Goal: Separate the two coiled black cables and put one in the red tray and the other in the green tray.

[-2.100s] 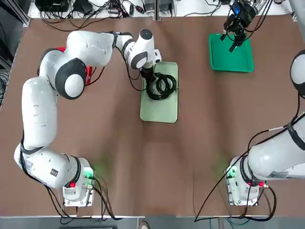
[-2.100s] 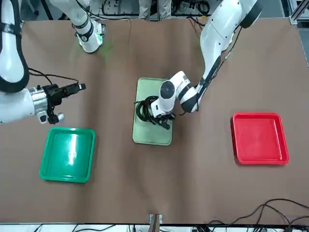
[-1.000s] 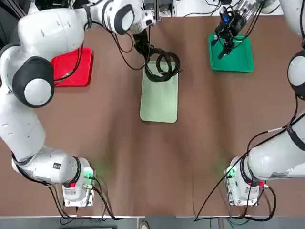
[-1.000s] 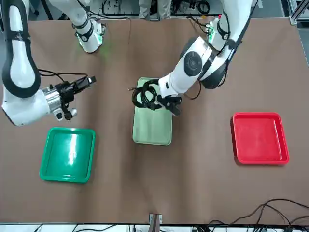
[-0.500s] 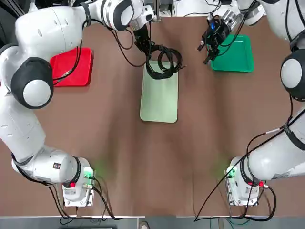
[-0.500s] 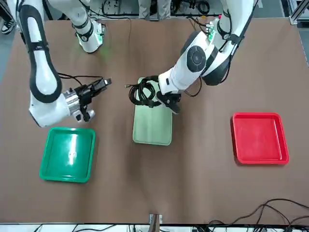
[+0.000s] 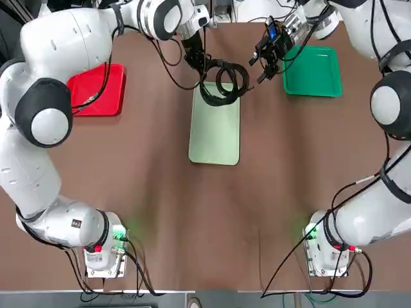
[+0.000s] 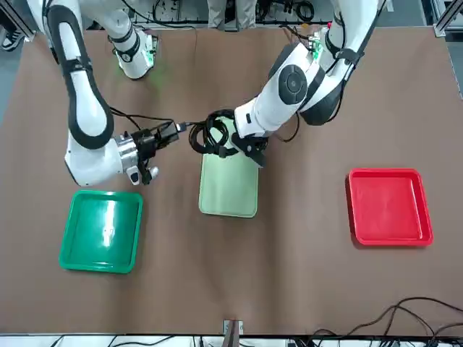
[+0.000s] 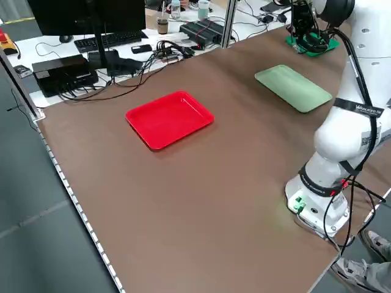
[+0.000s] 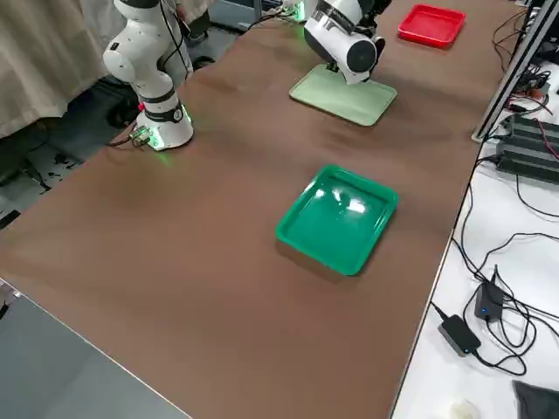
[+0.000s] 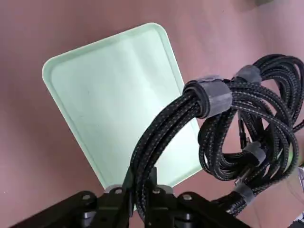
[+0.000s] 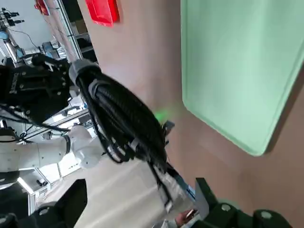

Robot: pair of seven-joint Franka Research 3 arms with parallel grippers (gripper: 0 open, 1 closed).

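Note:
My left gripper (image 7: 200,64) is shut on the two coiled black cables (image 7: 224,81), which hang together as one tangled bundle above the far end of a pale mint tray (image 7: 215,138). In the left wrist view my fingers (image 11: 118,195) pinch one coil's strands, and the other cable (image 11: 247,137) dangles beside it. My right gripper (image 7: 257,69) is open and close to the bundle on its right side. In the right wrist view the cables (image 12: 124,118) hang just ahead of its spread fingers. The red tray (image 7: 96,90) lies at far left and the green tray (image 7: 312,70) at far right, with nothing in either.
The pale mint tray (image 8: 228,186) lies in the middle of the brown table (image 7: 212,218) with nothing on it. Both arm bases stand at the near edge. Loose wiring and electronics sit beyond the far edge.
My right gripper has moved from over the green tray leftward to just beside the hanging cables. My left gripper has lifted the bundle off the mint tray and now holds nearly still.

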